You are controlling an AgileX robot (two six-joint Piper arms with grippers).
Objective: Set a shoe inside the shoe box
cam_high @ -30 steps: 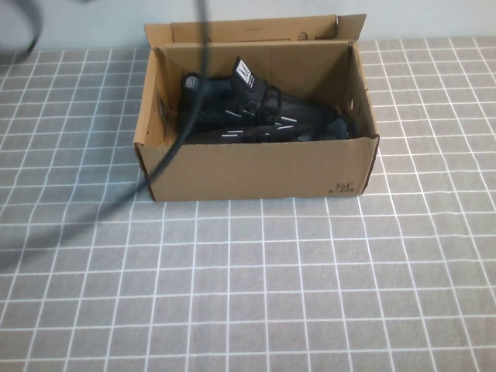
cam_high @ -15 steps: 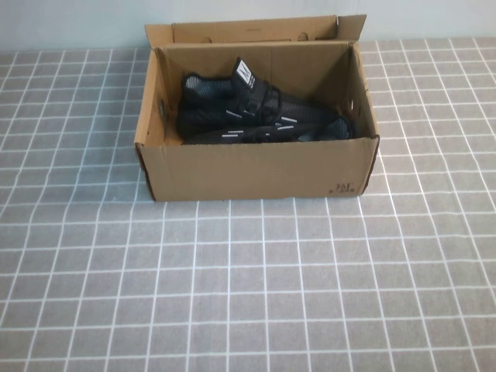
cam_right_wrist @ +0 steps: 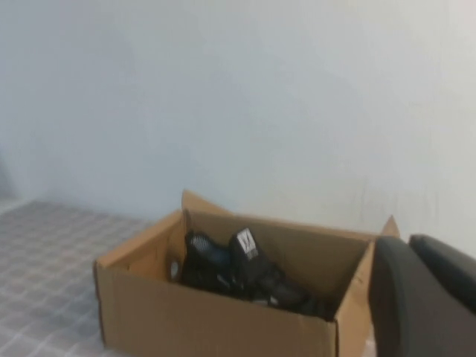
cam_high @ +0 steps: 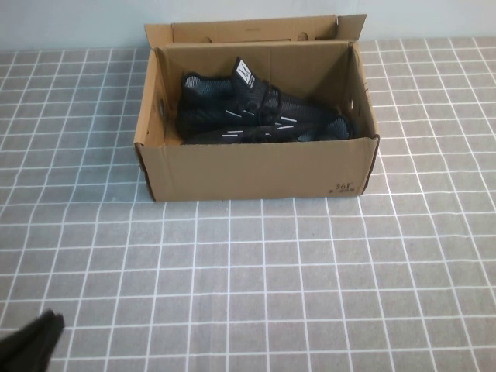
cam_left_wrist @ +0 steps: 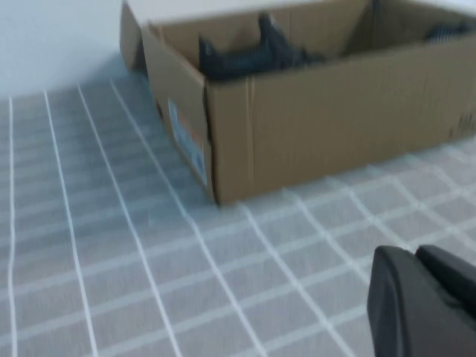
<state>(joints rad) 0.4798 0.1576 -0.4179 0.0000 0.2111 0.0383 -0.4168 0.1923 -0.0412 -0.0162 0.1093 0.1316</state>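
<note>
The brown shoe box point(cam_high: 256, 167) stands open at the back middle of the table, its flap lid up behind it. A black sneaker point(cam_high: 256, 116) with white side stripes lies inside, heel to the left, with a matching black shoe packed against it. My left gripper point(cam_high: 31, 345) shows at the near left corner, far from the box, shut and empty. In the left wrist view the left gripper point(cam_left_wrist: 413, 256) hangs over the table, short of the box point(cam_left_wrist: 320, 126). My right gripper point(cam_right_wrist: 407, 245) is shut and empty, off the box's point(cam_right_wrist: 186, 312) right side; the shoe point(cam_right_wrist: 238, 271) shows inside.
A grey cloth with a white grid point(cam_high: 271, 279) covers the table. A pale wall point(cam_high: 77, 23) runs behind the box. A blue and white label point(cam_left_wrist: 190, 145) is on the box's left end wall.
The dark cable and arm that crossed the left of the high view one second ago have gone. My left gripper now shows at the near left corner. Box and shoes have not moved.
</note>
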